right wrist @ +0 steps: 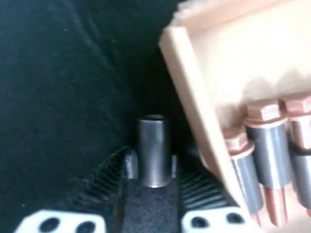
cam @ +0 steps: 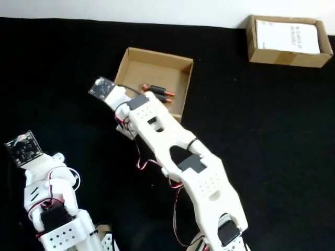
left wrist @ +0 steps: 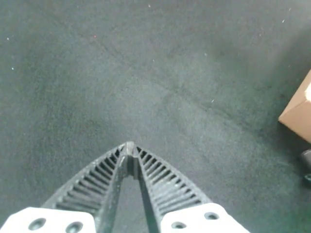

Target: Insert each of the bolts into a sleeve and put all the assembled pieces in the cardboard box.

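Observation:
My right gripper point(right wrist: 151, 162) is shut on a grey sleeve point(right wrist: 153, 150), held over the black cloth just outside the wall of the open cardboard box point(right wrist: 194, 107). Inside that box lie three assembled pieces point(right wrist: 265, 145), copper bolts in grey sleeves. From above, the right arm point(cam: 157, 125) stretches to the near side of the cardboard box point(cam: 131, 68), and the assembled pieces point(cam: 157, 92) show by its near wall. My left gripper point(left wrist: 129, 146) is shut with nothing in it, low over the cloth. The left arm point(cam: 47, 193) stands at the lower left.
A second cardboard box point(cam: 288, 52) with a white sheet in it stands at the far right. A corner of the cardboard box point(left wrist: 297, 114) shows at the edge of the left wrist view. Black cloth point(cam: 261, 130) covers the table.

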Controlling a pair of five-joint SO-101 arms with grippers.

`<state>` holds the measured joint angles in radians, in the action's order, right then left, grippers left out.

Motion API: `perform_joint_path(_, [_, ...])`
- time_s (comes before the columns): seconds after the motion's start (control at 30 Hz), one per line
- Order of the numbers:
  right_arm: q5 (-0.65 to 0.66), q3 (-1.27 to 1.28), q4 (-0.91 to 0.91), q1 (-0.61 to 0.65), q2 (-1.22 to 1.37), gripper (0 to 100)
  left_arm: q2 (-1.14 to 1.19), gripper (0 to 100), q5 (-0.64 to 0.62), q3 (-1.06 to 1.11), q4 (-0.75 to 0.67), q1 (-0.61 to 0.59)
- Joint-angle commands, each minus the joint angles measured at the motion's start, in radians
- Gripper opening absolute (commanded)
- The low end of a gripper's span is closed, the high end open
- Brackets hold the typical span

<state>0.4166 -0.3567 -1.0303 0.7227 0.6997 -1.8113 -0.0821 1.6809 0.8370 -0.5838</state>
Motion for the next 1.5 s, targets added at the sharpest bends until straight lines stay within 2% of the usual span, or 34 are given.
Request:
perform_joint_path(0.0, [0.008,-0.004,-0.042,-0.033,-0.007,0.6,-0.008,1,0.003,0.015,0.002,-0.013])
perform_joint_path(0.2, [-0.005,-0.176,-0.240,-0.042,-0.104,0.8,-0.008,1,-0.002,0.015,-0.002,-0.007])
perform_joint_path(0.43, [-0.207,-0.492,-0.512,-0.073,-0.294,0.8,-0.008,1,-0.003,0.015,0.002,0.031])
perform_joint_path(0.57, [-0.336,-0.644,-0.736,-0.113,-0.415,0.8,-0.001,1,0.000,0.015,0.015,0.067])
perform_joint_path(0.73, [-0.422,-0.654,-0.734,-0.262,-0.630,0.8,0.088,1,0.003,0.019,0.040,0.140])
perform_joint_path(0.87, [-0.423,-0.555,-0.736,-0.349,-0.826,0.8,0.117,1,0.003,0.021,0.040,0.156])
perform_joint_path(1.07, [-0.423,-0.194,-0.733,-0.498,-1.230,0.8,0.125,1,0.003,0.022,0.060,0.160])
perform_joint_path(1.17, [-0.423,0.002,-0.731,-0.647,-1.432,0.8,0.125,1,0.003,0.022,0.092,0.160])
perform_joint_path(1.33, [-0.419,0.275,-0.728,-0.975,-1.750,0.8,0.125,1,0.046,0.021,0.091,0.180])
perform_joint_path(1.47, [-0.422,0.515,-0.622,-1.187,-2.003,0.8,0.127,1,0.064,0.012,0.100,0.211])
